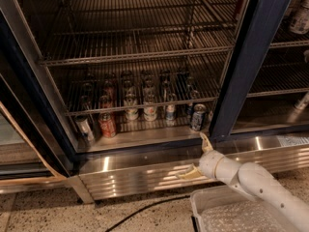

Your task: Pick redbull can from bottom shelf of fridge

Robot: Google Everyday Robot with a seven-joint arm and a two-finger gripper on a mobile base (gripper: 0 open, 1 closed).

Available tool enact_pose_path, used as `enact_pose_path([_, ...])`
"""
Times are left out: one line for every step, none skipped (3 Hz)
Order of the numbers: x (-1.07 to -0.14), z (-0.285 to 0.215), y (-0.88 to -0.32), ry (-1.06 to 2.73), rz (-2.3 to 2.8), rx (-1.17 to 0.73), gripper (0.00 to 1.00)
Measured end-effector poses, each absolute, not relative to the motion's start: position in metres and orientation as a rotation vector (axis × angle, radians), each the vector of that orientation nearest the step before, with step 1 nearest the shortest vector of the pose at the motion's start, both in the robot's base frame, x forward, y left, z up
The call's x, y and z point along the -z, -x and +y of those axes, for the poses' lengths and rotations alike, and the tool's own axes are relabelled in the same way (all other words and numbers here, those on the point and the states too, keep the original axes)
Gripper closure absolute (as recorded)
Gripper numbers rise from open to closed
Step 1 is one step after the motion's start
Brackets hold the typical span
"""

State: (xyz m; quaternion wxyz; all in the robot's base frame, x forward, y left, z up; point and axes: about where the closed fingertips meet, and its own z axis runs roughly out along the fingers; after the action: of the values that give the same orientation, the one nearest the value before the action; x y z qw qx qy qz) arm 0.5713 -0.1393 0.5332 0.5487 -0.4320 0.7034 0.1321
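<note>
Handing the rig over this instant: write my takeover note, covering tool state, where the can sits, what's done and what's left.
Two-finger tool: open, empty, outside the navy-framed display fridge, in front of its ribbed steel base panel, below the can.
Slim blue-and-silver redbull can: upright at the right front of the pale metal bottom shelf, beside the navy post; untouched.
Done: tool is near the can.
Left: reach in, grip the can, lift it out.
The red can further left is not the target.

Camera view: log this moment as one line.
gripper: open, low before navy-framed display fridge | slim blue-and-silver redbull can: upright, ungrasped, right front of pale metal bottom shelf
</note>
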Motion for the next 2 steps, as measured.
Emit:
enact_pose_path([-0.5332, -0.1392, -0.5713, 1.023, 1.666, -0.313, 0.11])
enact_pose_path([-0.5333, -0.1391, -0.5713, 1.023, 1.665, -0.313, 0.28])
